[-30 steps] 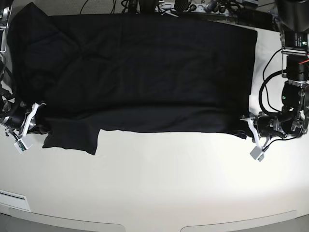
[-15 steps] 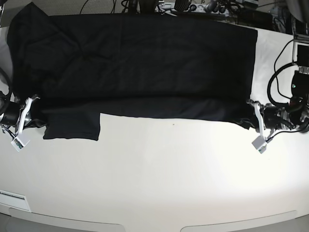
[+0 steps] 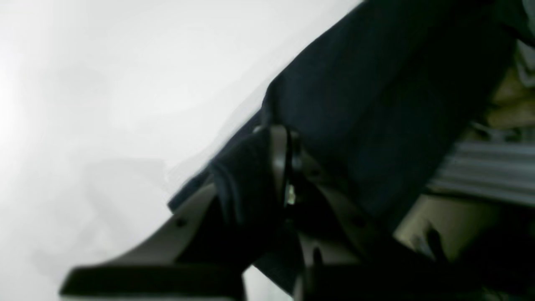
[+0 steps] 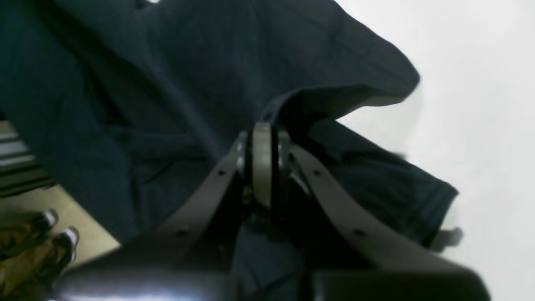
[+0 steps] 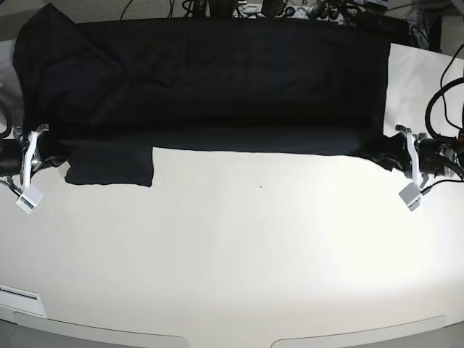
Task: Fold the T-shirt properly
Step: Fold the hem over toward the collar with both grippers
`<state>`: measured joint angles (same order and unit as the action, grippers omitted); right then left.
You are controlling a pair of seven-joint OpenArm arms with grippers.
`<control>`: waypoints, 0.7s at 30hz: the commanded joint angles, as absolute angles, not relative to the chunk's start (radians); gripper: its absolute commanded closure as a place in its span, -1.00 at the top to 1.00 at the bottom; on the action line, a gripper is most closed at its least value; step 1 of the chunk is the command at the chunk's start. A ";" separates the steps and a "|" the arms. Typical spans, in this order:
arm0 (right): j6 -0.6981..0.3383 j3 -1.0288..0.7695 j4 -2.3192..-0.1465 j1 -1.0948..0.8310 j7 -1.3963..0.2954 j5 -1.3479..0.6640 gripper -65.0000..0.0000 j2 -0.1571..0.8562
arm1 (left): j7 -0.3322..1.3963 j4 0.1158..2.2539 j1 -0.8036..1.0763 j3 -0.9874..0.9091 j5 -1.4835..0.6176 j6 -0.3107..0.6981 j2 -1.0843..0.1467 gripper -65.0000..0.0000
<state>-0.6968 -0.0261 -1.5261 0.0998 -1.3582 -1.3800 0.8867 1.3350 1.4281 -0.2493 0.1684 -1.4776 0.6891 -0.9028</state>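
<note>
A white table (image 5: 239,254) is seen filling most of the base view, brightly lit, with a glare patch toward its right side. Beyond the table's far edge, dark cables (image 5: 152,9) and cluttered equipment (image 5: 290,9) are visible, blurred and indistinct.

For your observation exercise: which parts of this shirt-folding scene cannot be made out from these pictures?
- Base view: the T-shirt is so dark that its folds and label cannot be read.
- Base view: its far hem merges with the table's back edge.
- Left wrist view: the left tool is blurred, cloth covering one finger.
- Right wrist view: the right tool hides the pinched cloth edge.
</note>
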 commanded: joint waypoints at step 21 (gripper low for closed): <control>-0.698 -0.041 -1.538 0.008 -1.200 -1.289 0.17 0.916 | 1.396 1.446 -0.031 0.156 -1.484 0.698 -0.931 0.09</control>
